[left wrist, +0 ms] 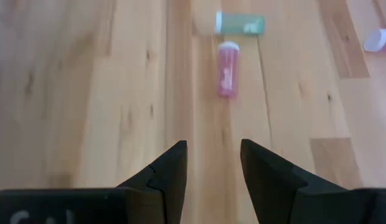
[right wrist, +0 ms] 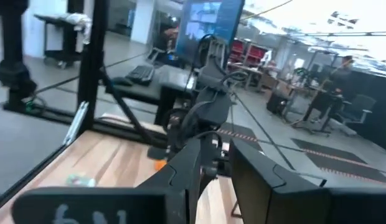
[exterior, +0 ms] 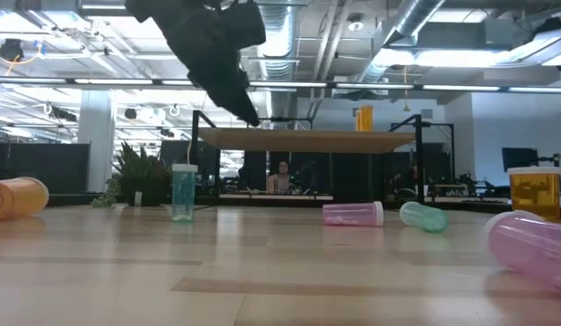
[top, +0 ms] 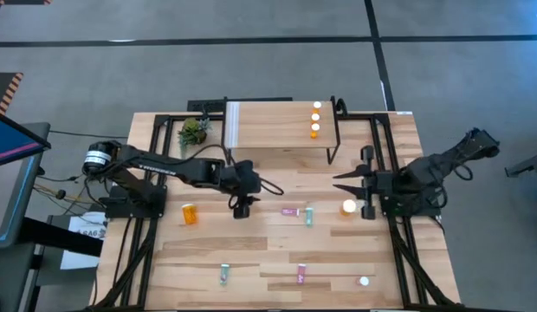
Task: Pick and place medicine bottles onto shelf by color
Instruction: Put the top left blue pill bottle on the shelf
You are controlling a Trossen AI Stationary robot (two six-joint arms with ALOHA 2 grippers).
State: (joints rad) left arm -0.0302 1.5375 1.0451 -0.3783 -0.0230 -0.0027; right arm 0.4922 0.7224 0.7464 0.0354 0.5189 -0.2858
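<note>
The shelf (top: 273, 130) stands at the table's far side with three orange medicine bottles (top: 316, 118) in a row on its right part. More bottles lie on the table: an orange one (top: 190, 213), a pink one (top: 290, 211) and a teal one (top: 309, 216). An orange bottle (top: 348, 206) stands upright. My left gripper (top: 242, 206) hovers open above the table's middle, tilted down, with the pink bottle (left wrist: 228, 70) and the teal bottle (left wrist: 240, 23) ahead of it. My right gripper (top: 342, 181) is raised, level and open beside the shelf's right legs, holding nothing.
A small green plant (top: 193, 130) sits left of the shelf. Near the front edge are a teal bottle (top: 224, 275), a pink bottle (top: 301, 274) and a white-capped one (top: 364, 281). Black frame rails run along both sides of the table. Another pink bottle and another teal one lie between the arms.
</note>
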